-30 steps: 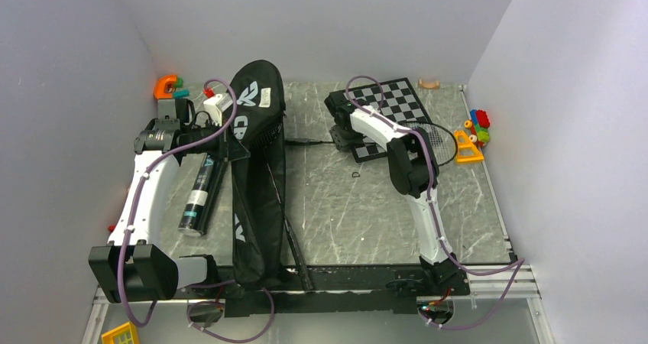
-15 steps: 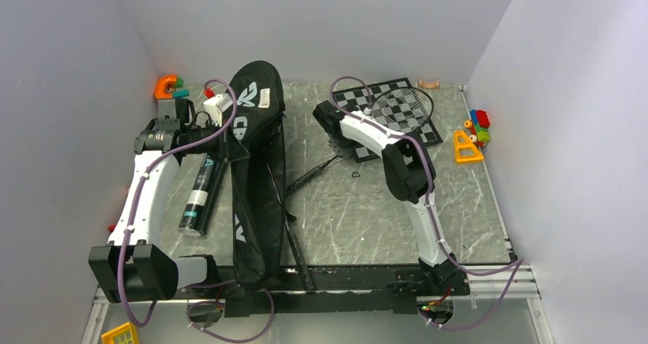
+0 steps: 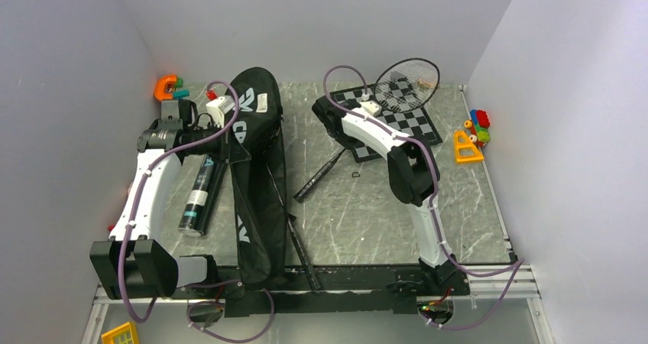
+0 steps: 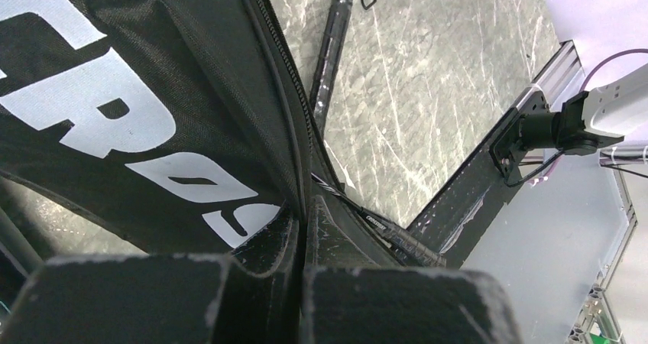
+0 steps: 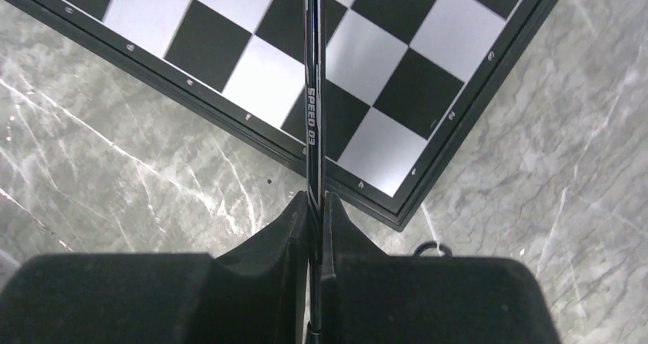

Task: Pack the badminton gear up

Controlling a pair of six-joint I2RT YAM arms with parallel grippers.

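Note:
The black "CROSSWAY" racket bag [image 3: 256,183] lies lengthwise left of centre. My left gripper [image 3: 233,141] is shut on its zipper edge, seen close in the left wrist view [image 4: 304,222] beside the bag's white lettering [image 4: 115,130]. A racket handle [image 3: 299,254] sticks out of the bag's near end. A long dark tube [image 3: 199,197] lies left of the bag. My right gripper [image 3: 336,134] is shut on a black racket's thin shaft [image 5: 312,92]. Its strung head [image 3: 407,84] is raised over the chessboard's back edge and its handle [image 3: 317,177] points front-left. No shuttlecocks show.
The chessboard [image 3: 397,118] lies at the back right under the racket. Colourful toys [image 3: 474,134] sit by the right wall and an orange toy [image 3: 166,86] is in the back left corner. A small black ring [image 3: 357,175] lies on the grey tabletop.
My right arm has swung the racket round. Its head went from the chessboard's right side up to the back wall, and its handle swung towards the front. The left arm barely moved.

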